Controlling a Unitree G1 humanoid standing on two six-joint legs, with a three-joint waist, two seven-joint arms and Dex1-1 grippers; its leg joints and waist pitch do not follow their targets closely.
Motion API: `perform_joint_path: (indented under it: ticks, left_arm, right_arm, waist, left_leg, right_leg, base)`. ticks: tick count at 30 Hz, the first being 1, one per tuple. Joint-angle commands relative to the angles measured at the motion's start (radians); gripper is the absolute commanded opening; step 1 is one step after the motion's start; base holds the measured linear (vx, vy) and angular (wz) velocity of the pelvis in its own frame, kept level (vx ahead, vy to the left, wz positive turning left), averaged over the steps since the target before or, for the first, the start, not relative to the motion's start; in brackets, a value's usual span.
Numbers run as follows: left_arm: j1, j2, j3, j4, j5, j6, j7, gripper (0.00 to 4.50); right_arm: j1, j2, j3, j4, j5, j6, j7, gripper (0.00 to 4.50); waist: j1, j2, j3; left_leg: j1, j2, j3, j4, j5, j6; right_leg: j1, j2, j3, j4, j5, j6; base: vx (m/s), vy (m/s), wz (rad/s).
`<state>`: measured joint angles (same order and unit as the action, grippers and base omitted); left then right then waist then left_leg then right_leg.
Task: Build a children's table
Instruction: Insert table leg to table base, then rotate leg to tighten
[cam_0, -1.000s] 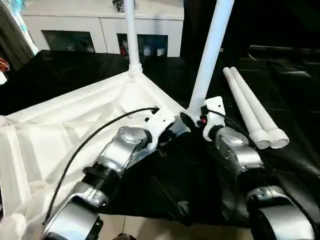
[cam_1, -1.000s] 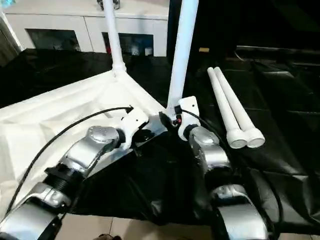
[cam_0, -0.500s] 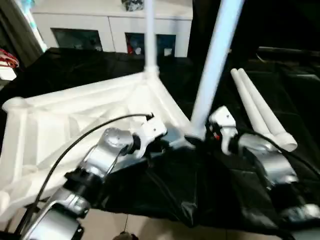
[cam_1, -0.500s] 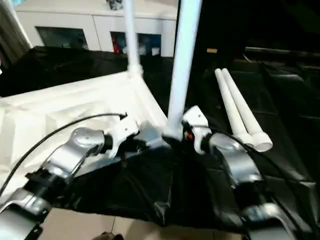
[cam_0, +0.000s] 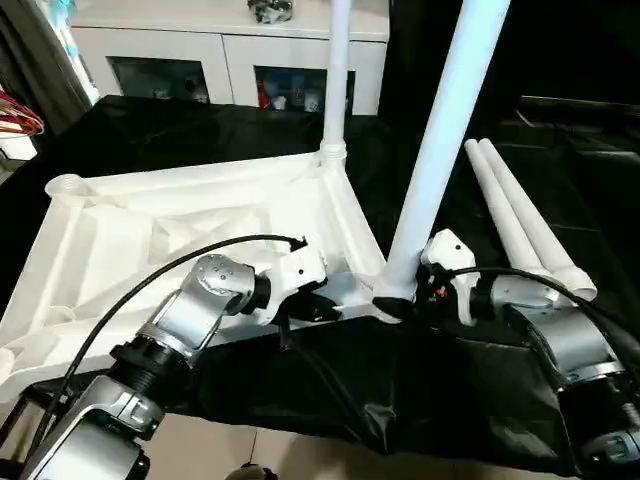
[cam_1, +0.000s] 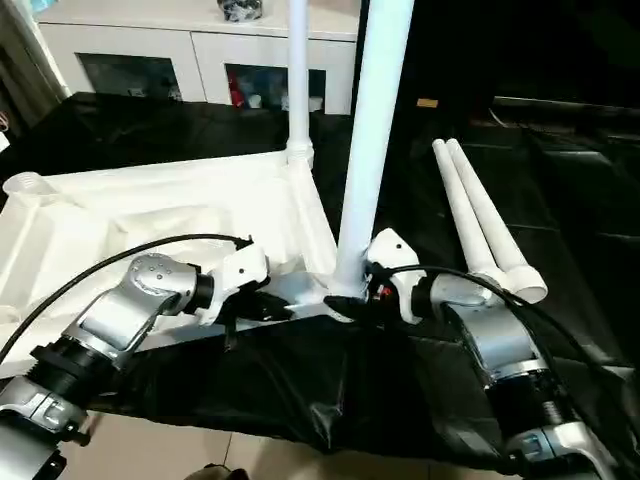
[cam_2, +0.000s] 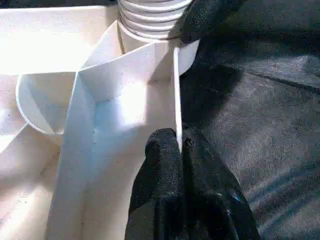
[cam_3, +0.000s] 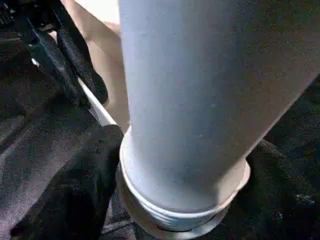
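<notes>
Now steeper than 1 second ago, the second leg (cam_0: 440, 160) seats in its corner socket, right pincer (cam_0: 398, 296) clamped on its base, left pincer (cam_2: 181, 150) pinching the table top (cam_0: 180, 235) rim.

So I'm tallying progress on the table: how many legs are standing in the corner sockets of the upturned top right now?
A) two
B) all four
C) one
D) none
A: one leg stands in the far corner socket and a second leg stands in the near one, while two loose legs lie side by side on the black cloth.
</notes>
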<state>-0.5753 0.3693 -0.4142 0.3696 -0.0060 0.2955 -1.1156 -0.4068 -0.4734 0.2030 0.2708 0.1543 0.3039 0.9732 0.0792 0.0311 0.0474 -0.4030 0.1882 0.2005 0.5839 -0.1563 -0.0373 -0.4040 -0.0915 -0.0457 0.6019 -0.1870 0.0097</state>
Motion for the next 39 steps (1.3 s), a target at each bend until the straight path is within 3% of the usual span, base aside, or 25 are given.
perform_joint_path:
  ticks: [1,10,14,17,19,24,27,29,31,34,39]
  left_arm:
    - [0.001,-0.01,-0.032,-0.047,-0.015,-0.033,-0.047,0.0]
    - [0.008,-0.017,-0.026,-0.041,-0.013,-0.013,-0.043,0.0]
    - [-0.015,-0.073,0.007,0.011,0.004,0.013,0.068,0.0]
    - [-0.07,-0.168,0.065,0.112,0.029,0.048,0.271,0.0]
    - [-0.089,-0.202,0.085,0.143,0.034,0.064,0.339,0.0]
    - [-0.131,-0.299,0.115,0.21,0.061,0.061,0.513,0.0]
    - [-0.126,-0.315,0.101,0.214,0.077,0.026,0.517,0.0]
    - [-0.114,-0.307,0.085,0.2,0.08,-0.007,0.483,0.0]
    - [-0.109,-0.301,0.079,0.192,0.077,-0.02,0.465,0.0]
    - [-0.094,-0.281,0.065,0.172,0.071,-0.04,0.413,0.0]
    - [-0.065,-0.234,0.045,0.137,0.062,-0.066,0.316,0.0]
  right_arm:
    - [0.004,0.006,0.014,-0.033,0.003,0.01,0.019,3.1]
    - [0.029,0.042,0.002,-0.042,0.032,0.023,-0.003,2.76]
    - [0.026,0.11,-0.037,0.003,0.034,0.032,-0.108,2.75]
    - [-0.02,0.235,-0.109,0.125,0.014,0.02,-0.346,2.75]
    - [-0.041,0.28,-0.134,0.171,0.011,0.013,-0.43,2.75]
    - [-0.117,0.415,-0.182,0.301,-0.021,-0.037,-0.66,2.75]
    - [-0.134,0.442,-0.166,0.328,-0.043,-0.077,-0.662,2.75]
    - [-0.136,0.442,-0.171,0.322,-0.036,-0.091,-0.635,3.45]
    - [-0.136,0.44,-0.178,0.316,-0.026,-0.087,-0.624,3.48]
    - [-0.131,0.411,-0.17,0.305,-0.039,-0.099,-0.589,3.89]
    - [-0.107,0.33,-0.142,0.262,-0.06,-0.108,-0.489,4.12]
  waist:
    - [-0.003,0.0,-0.068]
    - [0.0,-0.001,-0.068]
    - [-0.004,-0.003,-0.065]
    - [-0.016,-0.005,-0.059]
    - [-0.021,-0.006,-0.061]
    - [-0.033,-0.003,-0.061]
    - [-0.032,-0.003,-0.065]
    - [-0.031,-0.004,-0.067]
    - [-0.031,-0.003,-0.068]
    - [-0.031,-0.002,-0.069]
    - [-0.034,0.002,-0.067]
  left_leg:
    - [0.035,0.041,-0.019,-0.064,-0.245,0.028]
    - [0.035,0.04,-0.019,-0.064,-0.251,0.022]
    - [0.035,0.038,-0.02,-0.065,-0.273,0.006]
    - [0.041,0.034,-0.021,-0.067,-0.341,-0.032]
    - [0.04,0.033,-0.026,-0.068,-0.353,-0.038]
    - [0.035,0.03,-0.026,-0.069,-0.348,-0.034]
    - [0.032,0.032,-0.026,-0.069,-0.334,-0.022]
    - [0.03,0.031,-0.025,-0.067,-0.307,-0.007]
    - [0.029,0.032,-0.024,-0.066,-0.288,0.007]
    - [0.026,0.031,-0.022,-0.065,-0.264,0.019]
    - [0.028,0.033,-0.022,-0.064,-0.274,0.023]
  right_leg:
    - [0.044,-0.045,0.031,-0.063,-0.103,-0.25]
    - [0.044,-0.045,0.032,-0.062,-0.118,-0.244]
    - [0.04,-0.046,0.032,-0.066,-0.169,-0.238]
    - [0.027,-0.046,0.033,-0.078,-0.297,-0.214]
    - [0.032,-0.05,0.031,-0.083,-0.342,-0.191]
    - [0.029,-0.046,0.03,-0.087,-0.326,-0.18]
    - [0.033,-0.045,0.03,-0.084,-0.279,-0.181]
    - [0.036,-0.046,0.03,-0.081,-0.239,-0.187]
    - [0.038,-0.045,0.03,-0.077,-0.202,-0.195]
    - [0.042,-0.045,0.029,-0.073,-0.167,-0.21]
    - [0.043,-0.045,0.029,-0.074,-0.175,-0.222]
  base:
    - [0.0,0.0,0.0]
    - [0.0,0.0,0.0]
    - [0.0,0.0,0.0]
    - [0.0,0.0,0.0]
    - [0.0,0.0,0.0]
    - [0.0,0.0,0.0]
    - [0.0,0.0,0.0]
    - [0.0,0.0,0.0]
    - [0.0,0.0,0.0]
    - [0.0,0.0,0.0]
    - [0.0,0.0,0.0]
